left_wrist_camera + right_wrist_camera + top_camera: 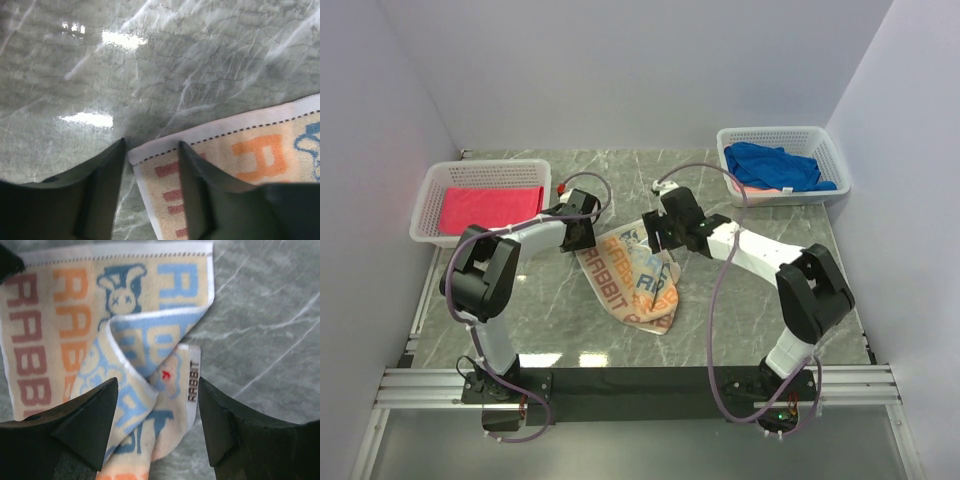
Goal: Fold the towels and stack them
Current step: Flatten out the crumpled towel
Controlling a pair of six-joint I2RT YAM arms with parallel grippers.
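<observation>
- Table (620, 180) is carrying two baskets: left basket (425, 210) is holding a folded pink towel (490, 208), right basket (830, 150) a bunched blue towel (775, 165).
- Printed towel (638, 285) is lying mid-table, partly flopped over itself; likely handling light, limp and drapey, not slippery.
- Right gripper (157, 385) is hovering released over the fold, gripping nothing.
- Left gripper (150, 145) is straddling the white-hemmed corner (137, 152), jaws apart, nothing pinched; corners are looking like the best pinch spots.
</observation>
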